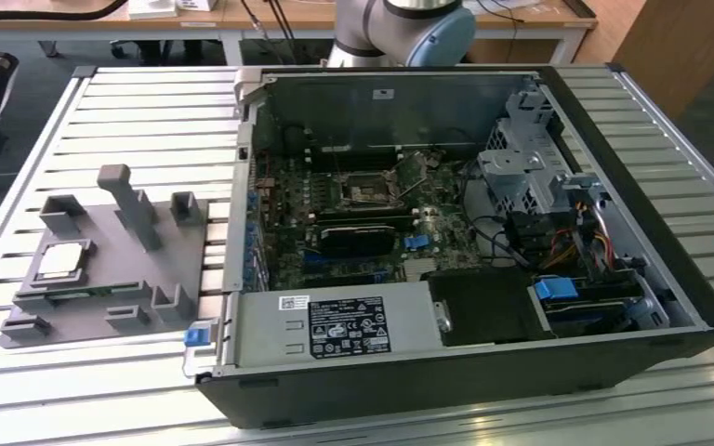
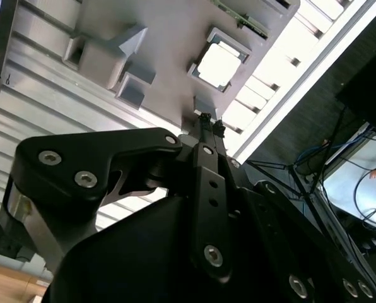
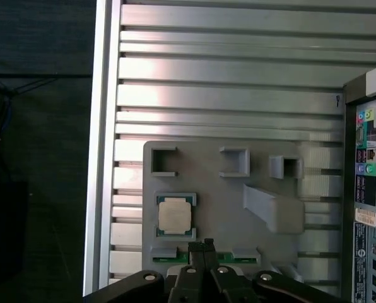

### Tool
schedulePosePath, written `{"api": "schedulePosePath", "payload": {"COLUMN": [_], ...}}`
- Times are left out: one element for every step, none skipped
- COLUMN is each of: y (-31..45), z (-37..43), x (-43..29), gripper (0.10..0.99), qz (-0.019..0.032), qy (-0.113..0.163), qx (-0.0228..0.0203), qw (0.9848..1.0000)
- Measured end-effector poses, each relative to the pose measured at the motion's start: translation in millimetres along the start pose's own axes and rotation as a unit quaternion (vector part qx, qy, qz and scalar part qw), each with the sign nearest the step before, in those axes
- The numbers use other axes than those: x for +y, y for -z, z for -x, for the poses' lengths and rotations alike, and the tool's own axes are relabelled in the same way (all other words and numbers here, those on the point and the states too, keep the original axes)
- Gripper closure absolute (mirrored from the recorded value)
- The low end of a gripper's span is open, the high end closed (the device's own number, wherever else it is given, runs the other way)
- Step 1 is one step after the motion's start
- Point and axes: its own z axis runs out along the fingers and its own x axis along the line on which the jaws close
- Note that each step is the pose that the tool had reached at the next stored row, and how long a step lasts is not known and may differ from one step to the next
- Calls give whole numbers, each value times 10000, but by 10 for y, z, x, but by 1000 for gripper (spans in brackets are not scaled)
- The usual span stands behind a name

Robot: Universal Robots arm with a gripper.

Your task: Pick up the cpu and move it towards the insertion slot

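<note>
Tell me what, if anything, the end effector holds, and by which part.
Nothing. The end effector is closed and empty; the chip lies apart in its grey holder.

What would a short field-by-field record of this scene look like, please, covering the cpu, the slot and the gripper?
cpu: lying flat in a recess of the grey fixture, not held
insertion slot: on the motherboard inside the open computer case
gripper: shut, holding nothing, above the fixture's edge, close to the cpu
table: slatted metal, carrying fixture and case
</note>
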Motion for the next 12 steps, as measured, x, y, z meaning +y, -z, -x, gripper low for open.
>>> {"api": "schedulePosePath", "payload": {"y": [-2, -4, -6, -8, -11, -14, -18, -22, -27, -33, -40, -49], "z": [-18, -37, -52, -64, -78, -90, -96, -101, -105, -111, -117, -123], "x": [0, 0, 1, 1, 1, 1, 0, 0, -1, -2, -2, -4], "gripper": [980, 980, 980, 980, 980, 973, 918, 918, 851, 792, 792, 733], "qz": [0, 0, 0, 0, 0, 0, 0, 0, 0, 0, 0, 0], "qy": [0, 0, 0, 0, 0, 0, 0, 1, 1, 0, 0, 0], "qx": [0, 1, 0, 0, 0, 0, 0, 0, 0, 0, 0, 1], "qw": [10000, 10000, 10000, 10000, 10000, 10000, 10000, 10000, 10000, 10000, 10000, 10000]}}
